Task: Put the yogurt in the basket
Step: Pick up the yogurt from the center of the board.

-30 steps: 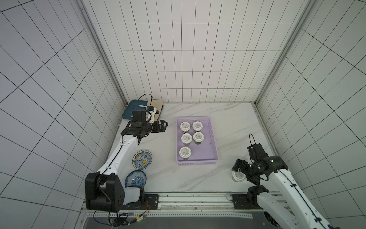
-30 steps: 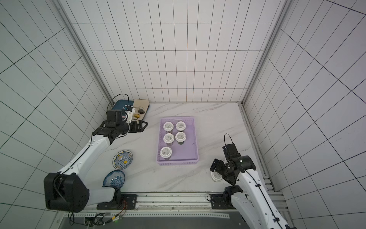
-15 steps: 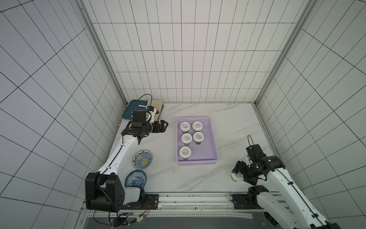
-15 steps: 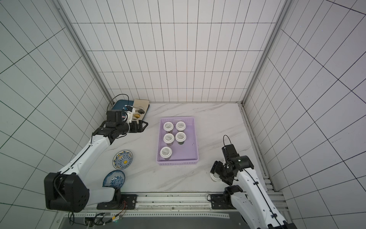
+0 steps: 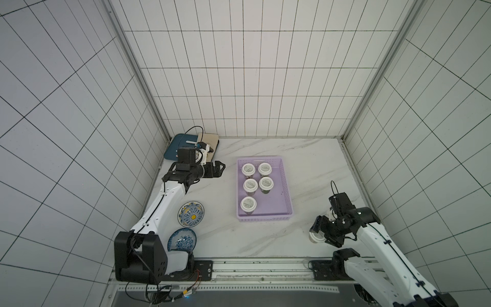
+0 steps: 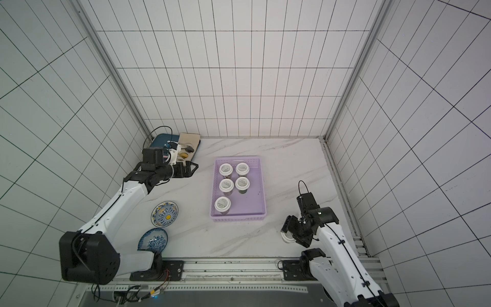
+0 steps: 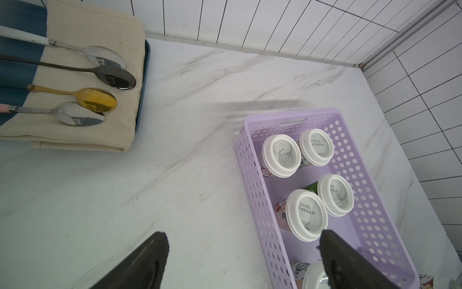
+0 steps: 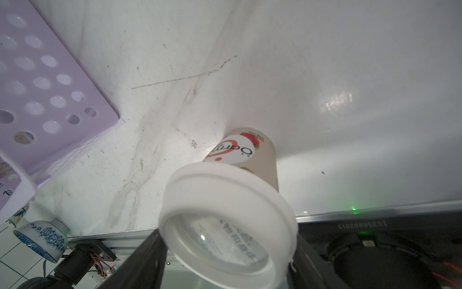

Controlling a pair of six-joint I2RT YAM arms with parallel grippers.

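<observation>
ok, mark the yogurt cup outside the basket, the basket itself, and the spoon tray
yogurt cup (image 8: 226, 220): right wrist view, lid.
basket (image 5: 277, 199): a top view, bare floor.
spoon tray (image 5: 171, 151): a top view, bare blue corner.

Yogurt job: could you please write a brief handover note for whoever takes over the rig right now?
Left gripper: open, empty, hovering over the table beside the basket.
Right gripper: jaws flank the sixth cup, which is on the table near the front edge; grip unconfirmed.
Done: five yogurt cups upright in the basket.
Left: lift the sixth cup into the basket's free space.
</observation>
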